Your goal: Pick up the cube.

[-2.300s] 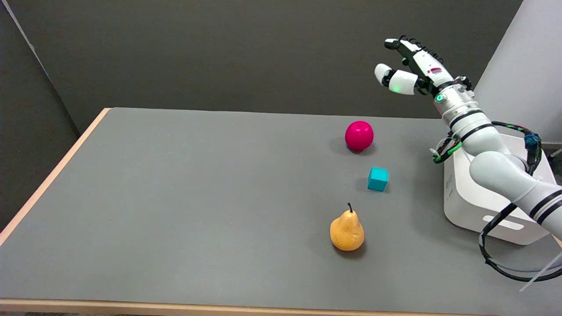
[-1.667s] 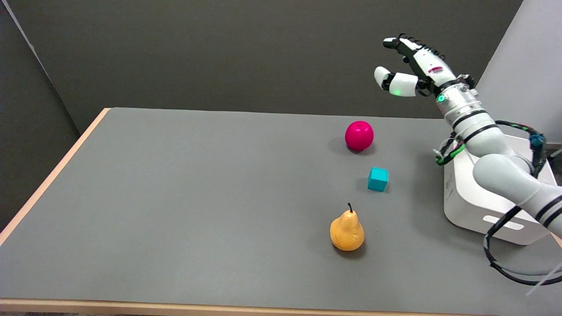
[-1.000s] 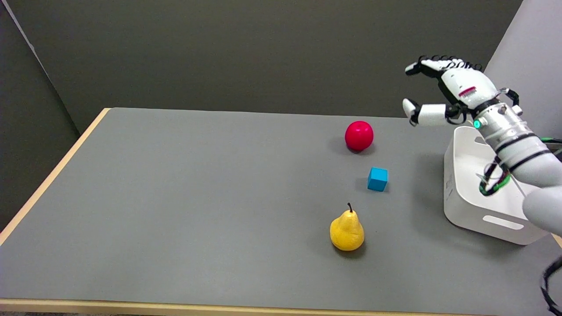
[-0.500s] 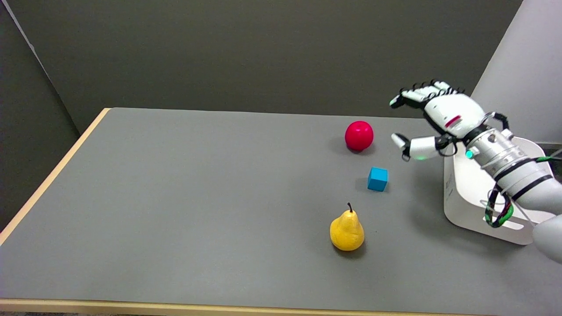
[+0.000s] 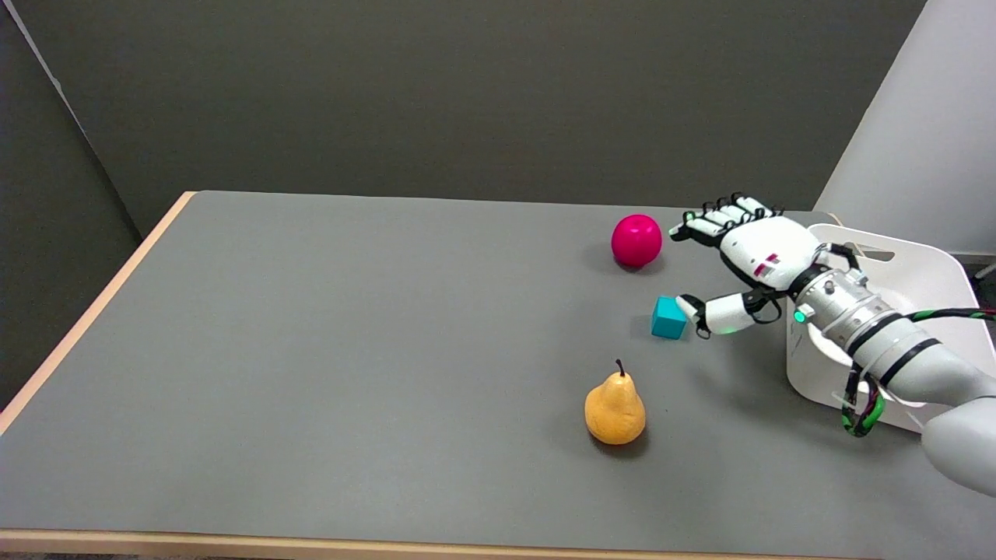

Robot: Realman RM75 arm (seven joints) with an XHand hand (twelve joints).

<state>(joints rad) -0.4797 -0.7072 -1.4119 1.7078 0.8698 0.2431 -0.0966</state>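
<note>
Right hand (image 5: 747, 260) low over the table (image 5: 311, 350), fingers spread wide, holding nothing. Cube (image 5: 669, 318), small and turquoise, sits flat on the table just past the thumb tip, which reaches to its near upper corner; actual contact can't be told. The other fingers (image 5: 712, 222) stretch out above and beyond the cube, pointing toward the red ball (image 5: 636, 240). Cube looks rigid, light, smooth-faced and sharp-edged, probably plastic or painted wood; likely to skid if nudged from one side only. Best hold, by my reckoning: thumb on the face nearest it, fingers curled down onto the opposite face, squeezing flat faces rather than corners. Pear (image 5: 615, 411) stands well clear on the thumb's side; white bin (image 5: 926, 272) behind the wrist.
</note>
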